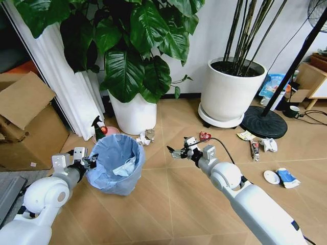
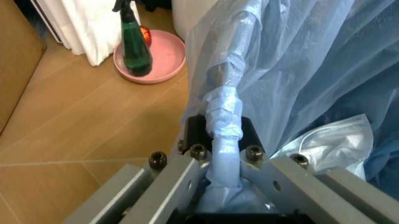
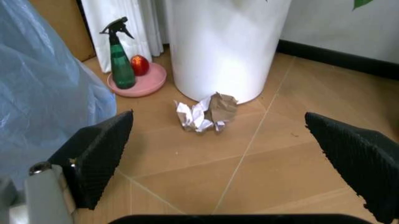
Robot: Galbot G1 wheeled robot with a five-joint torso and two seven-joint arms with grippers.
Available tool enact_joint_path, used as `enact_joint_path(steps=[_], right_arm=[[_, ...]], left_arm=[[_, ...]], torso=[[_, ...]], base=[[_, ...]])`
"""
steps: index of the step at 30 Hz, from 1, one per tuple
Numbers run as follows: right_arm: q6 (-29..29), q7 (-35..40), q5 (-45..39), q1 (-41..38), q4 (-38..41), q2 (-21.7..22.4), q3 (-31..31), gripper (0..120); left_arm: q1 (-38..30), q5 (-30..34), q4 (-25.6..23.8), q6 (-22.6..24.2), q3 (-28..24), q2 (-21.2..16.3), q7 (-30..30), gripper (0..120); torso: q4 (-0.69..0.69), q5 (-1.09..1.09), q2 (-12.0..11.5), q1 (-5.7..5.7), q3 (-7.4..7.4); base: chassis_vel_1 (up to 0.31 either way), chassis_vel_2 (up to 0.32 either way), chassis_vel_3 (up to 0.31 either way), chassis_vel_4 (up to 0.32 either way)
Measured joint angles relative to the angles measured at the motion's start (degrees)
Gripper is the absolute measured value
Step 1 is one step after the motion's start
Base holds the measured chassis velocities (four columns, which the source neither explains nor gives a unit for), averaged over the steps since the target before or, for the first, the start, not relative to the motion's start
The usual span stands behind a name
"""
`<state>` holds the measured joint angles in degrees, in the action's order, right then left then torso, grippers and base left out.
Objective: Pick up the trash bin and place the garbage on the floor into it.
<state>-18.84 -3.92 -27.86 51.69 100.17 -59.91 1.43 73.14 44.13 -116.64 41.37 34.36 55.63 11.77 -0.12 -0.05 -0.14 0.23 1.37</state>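
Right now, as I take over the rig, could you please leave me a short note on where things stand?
Left hand: shut on the rim of the trash bin, pinching the blue liner.
Right hand: open and empty, held above the floor just right of the bin, facing crumpled paper by the white plant pot.
In the bin: a face mask lies inside.
Left to do: the crumpled paper, a red wrapper, and farther right more scraps, a white lid and a blue-white packet lie on the floor.
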Motion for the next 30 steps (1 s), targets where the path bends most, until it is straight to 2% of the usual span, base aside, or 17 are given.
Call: enact_joint_path(steps=[30], right_arm=[[0.25,-0.58,0.36,-0.17,-1.01,-0.65,-0.42,100]], left_arm=[[0.05,-0.62,0.25,-0.49,0.02,0.19,-0.81,0]], torso=[[-0.01,0.00,0.00,0.00,0.00]], base=[[-0.017,0.103,0.014,-0.104]])
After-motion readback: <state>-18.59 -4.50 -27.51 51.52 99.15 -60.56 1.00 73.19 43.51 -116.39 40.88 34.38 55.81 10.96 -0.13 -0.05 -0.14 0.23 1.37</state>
